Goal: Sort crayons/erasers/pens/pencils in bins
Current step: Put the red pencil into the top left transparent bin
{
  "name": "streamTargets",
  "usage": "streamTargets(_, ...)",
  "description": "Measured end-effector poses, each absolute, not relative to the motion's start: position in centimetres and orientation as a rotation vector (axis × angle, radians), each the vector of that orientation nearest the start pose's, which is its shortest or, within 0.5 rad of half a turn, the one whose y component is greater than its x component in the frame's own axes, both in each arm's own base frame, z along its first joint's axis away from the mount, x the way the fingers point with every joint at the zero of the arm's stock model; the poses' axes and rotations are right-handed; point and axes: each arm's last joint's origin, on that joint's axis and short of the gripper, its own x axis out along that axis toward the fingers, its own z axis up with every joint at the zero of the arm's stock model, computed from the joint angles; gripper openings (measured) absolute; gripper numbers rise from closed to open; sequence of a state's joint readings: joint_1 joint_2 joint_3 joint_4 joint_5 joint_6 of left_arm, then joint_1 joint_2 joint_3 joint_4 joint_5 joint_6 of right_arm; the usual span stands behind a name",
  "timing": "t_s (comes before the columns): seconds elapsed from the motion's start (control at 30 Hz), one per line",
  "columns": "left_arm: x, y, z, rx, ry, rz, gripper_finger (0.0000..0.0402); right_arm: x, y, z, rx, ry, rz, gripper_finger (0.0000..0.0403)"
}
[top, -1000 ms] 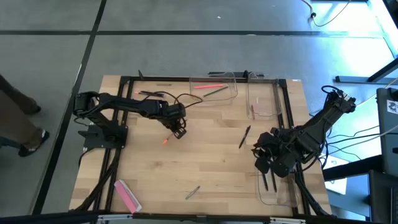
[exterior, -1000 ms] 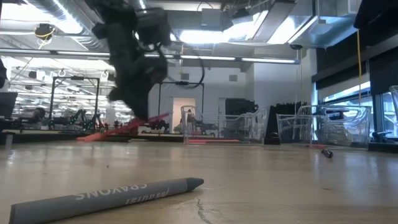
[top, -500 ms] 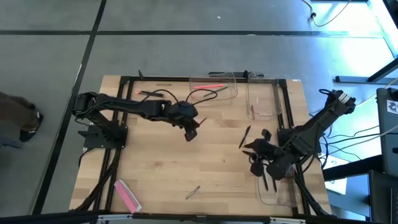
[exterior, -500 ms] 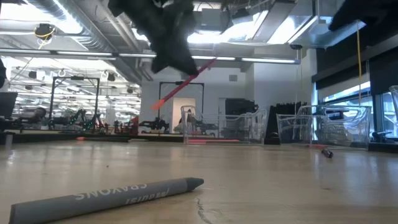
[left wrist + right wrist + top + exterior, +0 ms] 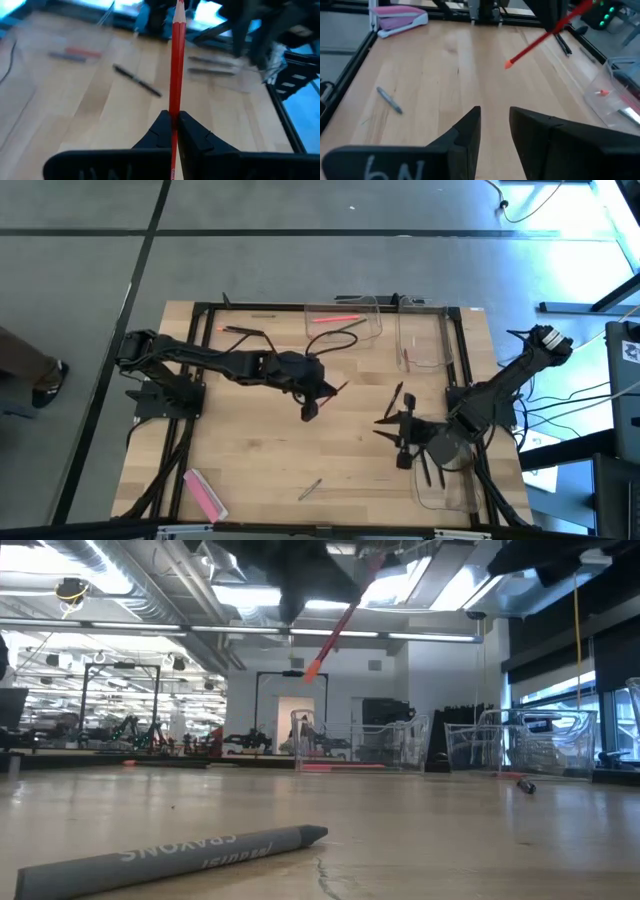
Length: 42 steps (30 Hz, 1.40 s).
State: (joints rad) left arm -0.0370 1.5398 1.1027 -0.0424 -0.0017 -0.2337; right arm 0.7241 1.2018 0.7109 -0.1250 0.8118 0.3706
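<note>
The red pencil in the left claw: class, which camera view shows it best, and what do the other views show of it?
The left wrist view: the red pencil fills the frame, clamped between the left claw fingers. The high view shows only a thin red sliver, the low view a slanted stick overhead, and the right wrist view its far end.

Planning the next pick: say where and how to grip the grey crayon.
Grip the grey crayon at mid-length, coming straight down, jaws turned across its length. It lies flat on the table, a thin stick with bare wood along both sides.
</note>
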Motion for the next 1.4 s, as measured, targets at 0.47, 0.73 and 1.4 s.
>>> streamTargets(0.47,34.9,-4.4,28.9,-0.021,0.304,-0.117,0.0000,21.7,11.6,22.5,0.093,0.429,-0.095,0.0115)
streamTargets(0.73,34.9,-4.5,29.0,-0.019,0.301,-0.119,0.0000,23.9,11.0,21.7,0.038,0.397,-0.063,0.0179)
streamTargets(1.4,34.9,-4.5,29.0,0.012,0.293,-0.140,0.0000,28.7,7.9,18.8,0.075,0.328,-0.072,0.0201)
